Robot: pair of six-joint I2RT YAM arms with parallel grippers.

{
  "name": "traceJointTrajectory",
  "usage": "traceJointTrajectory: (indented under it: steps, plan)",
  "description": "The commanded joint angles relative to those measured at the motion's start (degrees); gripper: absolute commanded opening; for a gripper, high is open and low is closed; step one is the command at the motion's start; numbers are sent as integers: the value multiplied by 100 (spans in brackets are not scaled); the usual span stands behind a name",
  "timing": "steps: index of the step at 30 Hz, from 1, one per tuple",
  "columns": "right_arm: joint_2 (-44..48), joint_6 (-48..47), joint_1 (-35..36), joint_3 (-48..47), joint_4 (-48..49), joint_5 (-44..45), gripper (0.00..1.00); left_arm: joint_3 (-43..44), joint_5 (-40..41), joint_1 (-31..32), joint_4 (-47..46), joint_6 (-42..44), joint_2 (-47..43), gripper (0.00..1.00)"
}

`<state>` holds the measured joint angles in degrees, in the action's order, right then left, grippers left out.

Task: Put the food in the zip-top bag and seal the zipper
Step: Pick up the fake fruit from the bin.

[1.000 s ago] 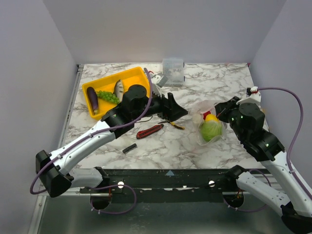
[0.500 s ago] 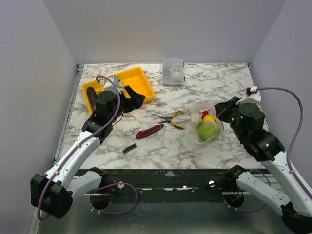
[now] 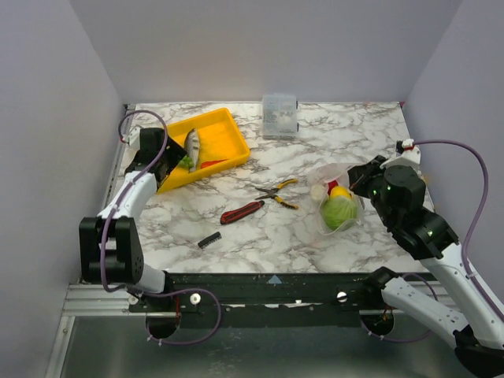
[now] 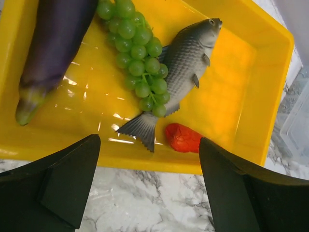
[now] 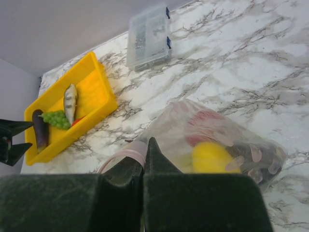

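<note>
Your left end effector point(image 4: 147, 154) is spread wide & empty, over the edge of the yellow tray point(image 4: 251, 63). The eggplant point(image 4: 53, 43), grapes point(image 4: 140, 58), fish point(image 4: 186, 58) & long red vegetable lie inside the tray. Your right end effector point(image 5: 144, 154) is pinched onto the zip-top bag point(image 5: 217, 130) at its pinkish zipper point(image 5: 126, 154). The bag lies on the table point(image 3: 315, 150) w/ cabbage point(image 3: 339, 213) & yellow fruit point(image 5: 212, 157) in it.

Glossy yellow plastic tray point(image 4: 270, 63) on a polished marble-patterned table point(image 3: 331, 134).

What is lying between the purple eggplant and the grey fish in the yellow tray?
The green grapes lie between the purple eggplant and the grey fish, resting against the fish. The left wrist view shows this.
</note>
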<state>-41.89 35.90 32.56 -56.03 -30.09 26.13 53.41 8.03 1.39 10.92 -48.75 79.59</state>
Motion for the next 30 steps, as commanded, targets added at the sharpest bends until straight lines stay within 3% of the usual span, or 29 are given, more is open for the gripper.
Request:
traceJointTrajectory:
  steps: [1,6,13,16,20,30]
  plan:
    - [-30,-78,22,-89,173,79,0,956,109,-281,614,-595,948,84]
    - [-57,-73,21,-131,178,41,0,1928,295,-367,1380,-1539,1880,84]
    - [-71,30,23,-189,64,-27,0,2265,408,-449,1417,-2372,2282,88]
    - [-48,40,21,-223,35,-30,0,2729,220,-579,2077,-2830,2651,89]
    - [-99,41,21,-285,9,-2,0,3147,179,-649,2401,-3007,3066,89]
    - [-242,83,23,-422,14,-95,0,3148,58,-649,2183,-3424,3381,88]
